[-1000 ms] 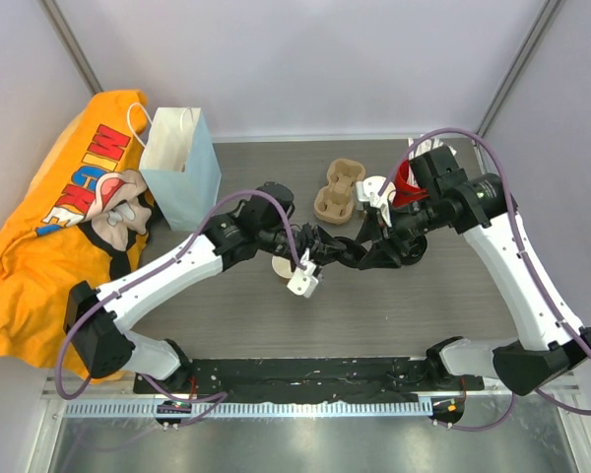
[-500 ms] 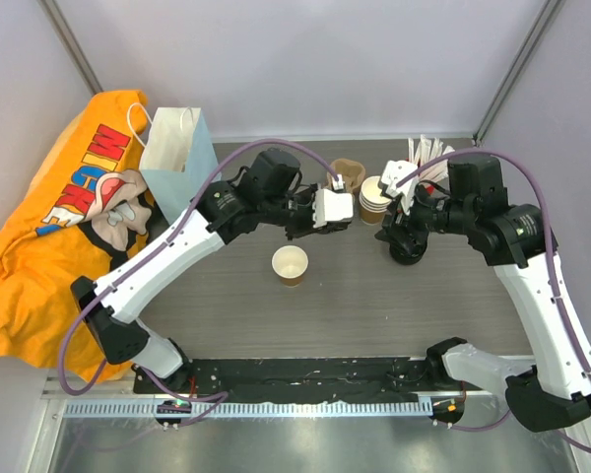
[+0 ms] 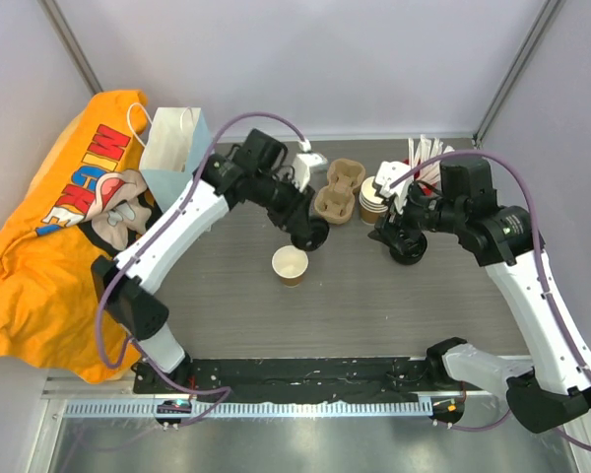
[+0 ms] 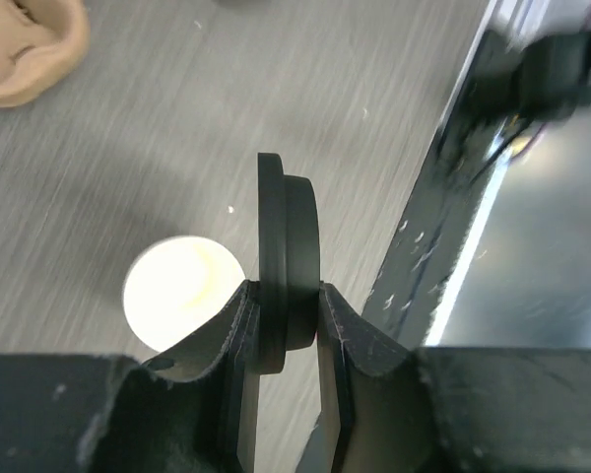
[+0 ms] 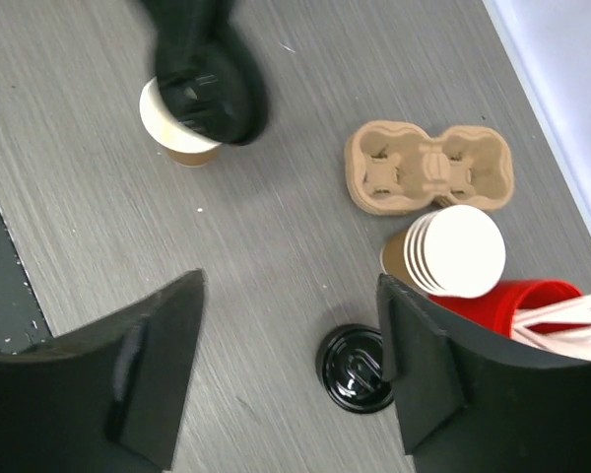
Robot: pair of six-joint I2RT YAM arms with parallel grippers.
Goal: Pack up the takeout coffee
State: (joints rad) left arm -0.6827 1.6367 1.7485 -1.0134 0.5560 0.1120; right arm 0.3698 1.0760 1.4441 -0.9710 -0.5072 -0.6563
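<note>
Though its cover is off, the cup (image 3: 290,264) stands upright near the middle of the counter (image 3: 374,305): small, brown kraft outside, white inside, round rim. Its black lid (image 4: 286,246) is up in the left pincer (image 4: 288,296), clamped on edge btw both fingers, disc vertical, hanging just past the cup's far rim in the top cam. Right pincer (image 5: 291,281) is spread wide w/ nothing in it, hovering over a loose black lid (image 5: 355,367) lying flat on the counter. Top cam alone shows the pale blue paper bag (image 3: 182,163) and orange shirt (image 3: 49,227) at far left. Right wrist cam gives the plainest look at the pulp carrier (image 5: 428,168), the stack of white-rimmed cups (image 5: 458,251) and red holder (image 5: 522,304) beside it; left wrist cam shows only a corner of that carrier, plus the cup's white inside right behind the gripped lid.
</note>
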